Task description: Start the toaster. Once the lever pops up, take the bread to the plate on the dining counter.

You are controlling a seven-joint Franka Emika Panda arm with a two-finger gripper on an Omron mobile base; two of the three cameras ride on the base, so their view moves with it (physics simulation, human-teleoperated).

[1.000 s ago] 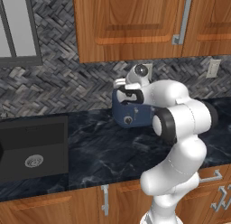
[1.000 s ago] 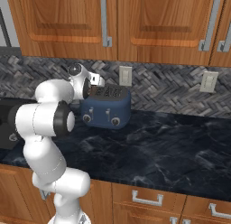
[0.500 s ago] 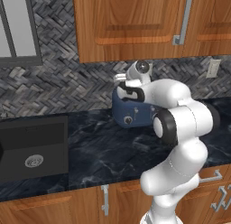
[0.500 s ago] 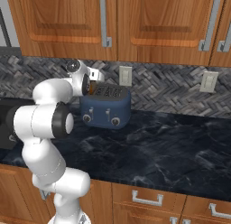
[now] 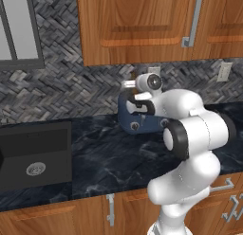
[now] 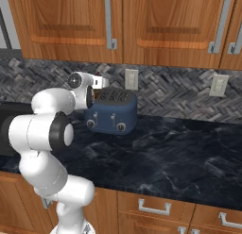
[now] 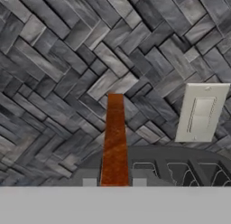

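The dark blue toaster (image 5: pixel 138 123) (image 6: pixel 113 113) stands at the back of the black marble counter against the tiled wall. My gripper (image 5: pixel 141 94) (image 6: pixel 98 90) (image 7: pixel 114 182) hovers over its left end, shut on the bread (image 7: pixel 114 142), a brown slice seen edge-on between the finger tips. The bread (image 6: pixel 98 94) hangs just above the toaster's top. In the hand view the toaster's slotted top (image 7: pixel 180 166) lies below the slice. The plate and the dining counter are out of view.
A black sink (image 5: pixel 33 153) is sunk into the counter at the left. Wall outlets (image 6: pixel 131 79) (image 6: pixel 217 85) (image 7: pixel 200 112) sit on the herringbone backsplash behind the toaster. Wooden cabinets (image 6: pixel 142 25) hang low overhead. Bare counter (image 6: pixel 189 153) stretches right of the toaster.
The hand stays over the toaster's left end with the slice; the arm's elbow has shifted slightly and the wrist has turned a little.
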